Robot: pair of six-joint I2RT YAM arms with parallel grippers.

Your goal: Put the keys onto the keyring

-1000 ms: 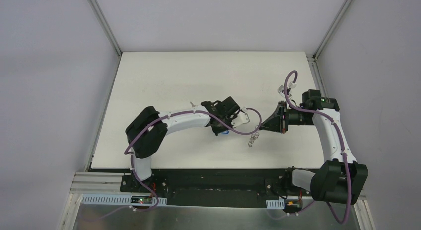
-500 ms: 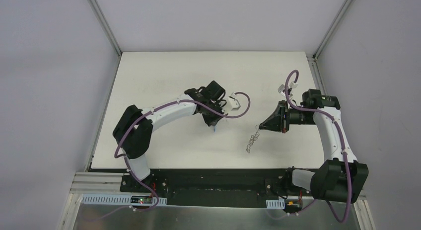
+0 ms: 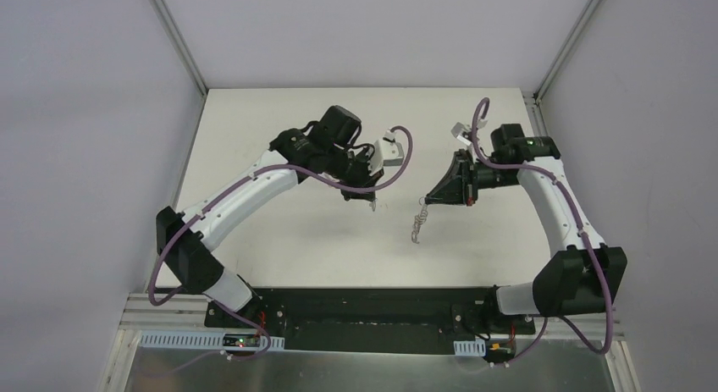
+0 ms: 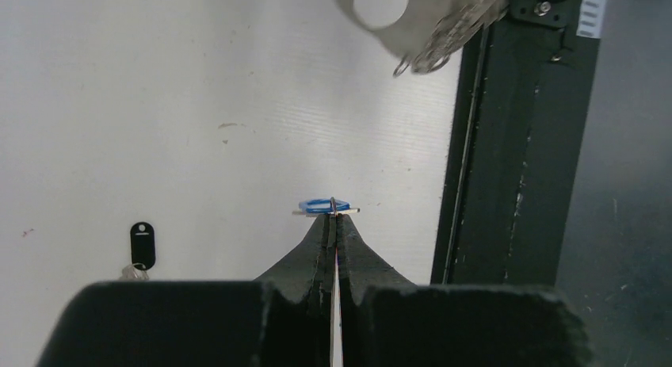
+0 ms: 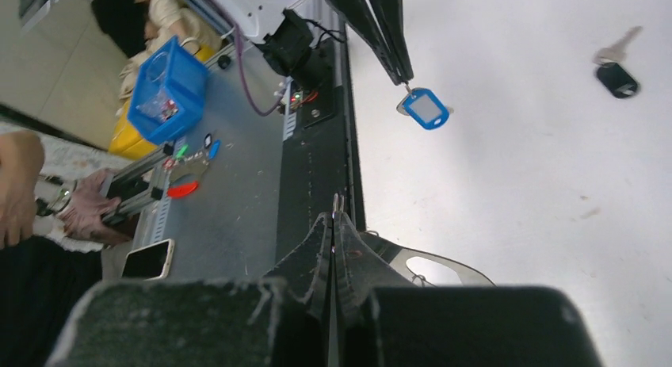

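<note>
My left gripper is shut on the ring of the key with the blue oval tag; in the right wrist view that blue-tagged key hangs free below the left fingers. The black-headed key lies flat on the white table, also seen as the black-headed key. My right gripper is shut on the keyring, gripping a thin wire part at its tips. Its row of clips dangles below. The keyring hangs a short way to the right of the left gripper.
The black base rail runs along the table's near edge. Beyond it, off the table, are a blue bin, a phone and a person's hand. Grey walls and metal posts enclose the table.
Both arms moved toward the far side of the table. The left carried the blue-tagged key up and back; the right shifted left with the keyring, its clips following.
</note>
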